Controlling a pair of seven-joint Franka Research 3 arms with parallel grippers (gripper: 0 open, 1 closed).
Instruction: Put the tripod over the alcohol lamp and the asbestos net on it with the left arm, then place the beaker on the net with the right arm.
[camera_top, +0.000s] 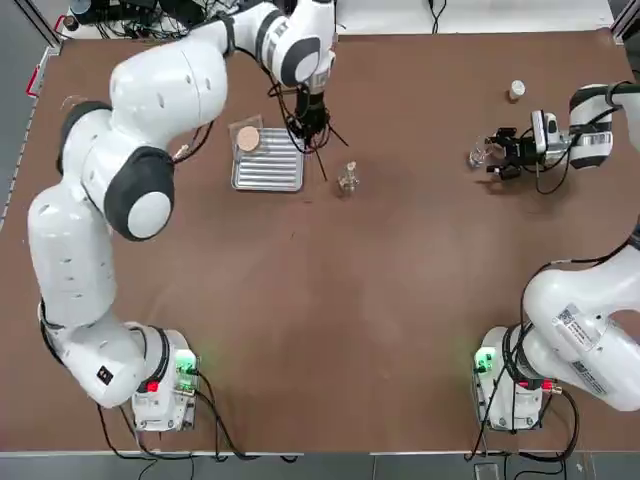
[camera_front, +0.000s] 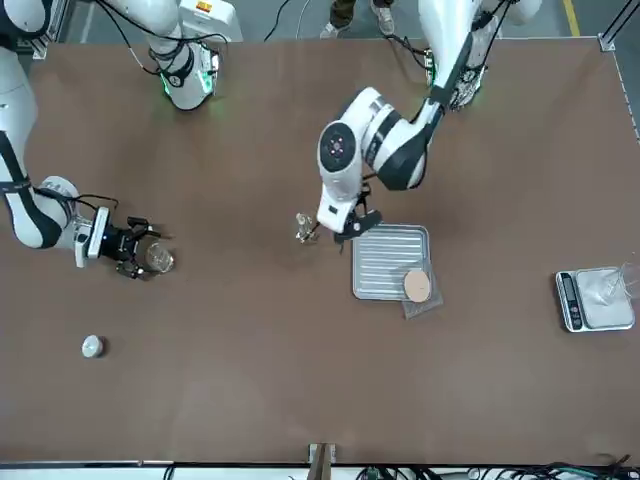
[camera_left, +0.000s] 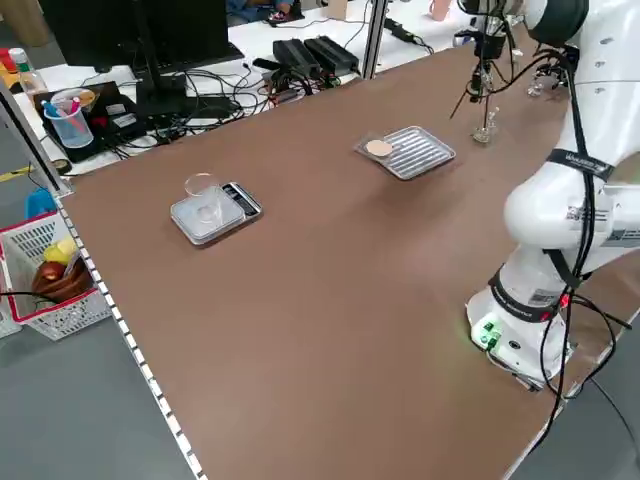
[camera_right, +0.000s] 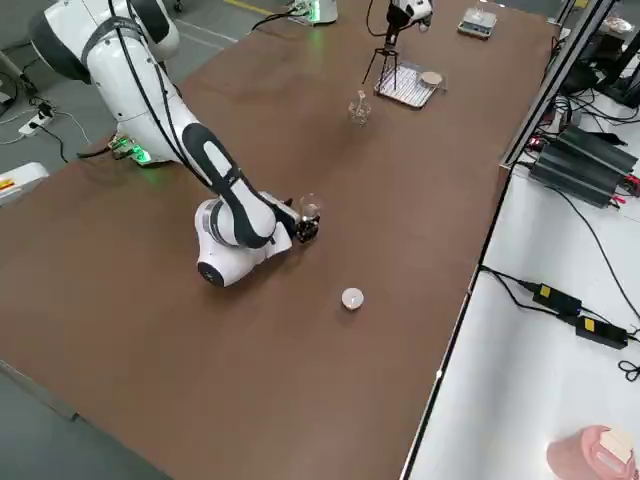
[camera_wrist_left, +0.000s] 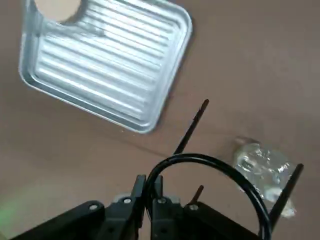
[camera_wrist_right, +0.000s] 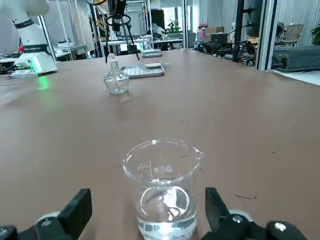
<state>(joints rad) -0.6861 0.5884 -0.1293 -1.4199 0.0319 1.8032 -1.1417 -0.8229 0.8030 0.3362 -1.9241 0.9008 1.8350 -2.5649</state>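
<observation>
OK, my L gripper (camera_wrist_left: 148, 182)'s narrow, pinching tripod (camera_wrist_left: 200, 157) by its ring; R gripper (camera_wrist_right: 149, 200)'s wide open. Ribbed silver tray (camera_top: 267, 172)'s on tbl (camera_top: 330, 330), tripod beside it, asbestos net (camera_top: 248, 138) over its far-L corner, beaker (camera_wrist_right: 162, 175) just off R fingertips (camera_wrist_right: 212, 200), glass alc. lamp (camera_top: 348, 180) near tripod.

Black wire tripod (camera_wrist_left: 205, 159) aloft — legs splayed, clear alcohol lamp (camera_wrist_left: 262, 172) near, glass beaker (camera_wrist_right: 165, 192) upright

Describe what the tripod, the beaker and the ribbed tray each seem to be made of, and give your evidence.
Tripod: probably metal, painted or coated black; thin rods with a smooth sheen.

Beaker: clear, glossy glass, or possibly plastic; the table shows through it.

Ribbed tray: silvery, shiny metal by its look; bright streaks run along the ridges.
</observation>
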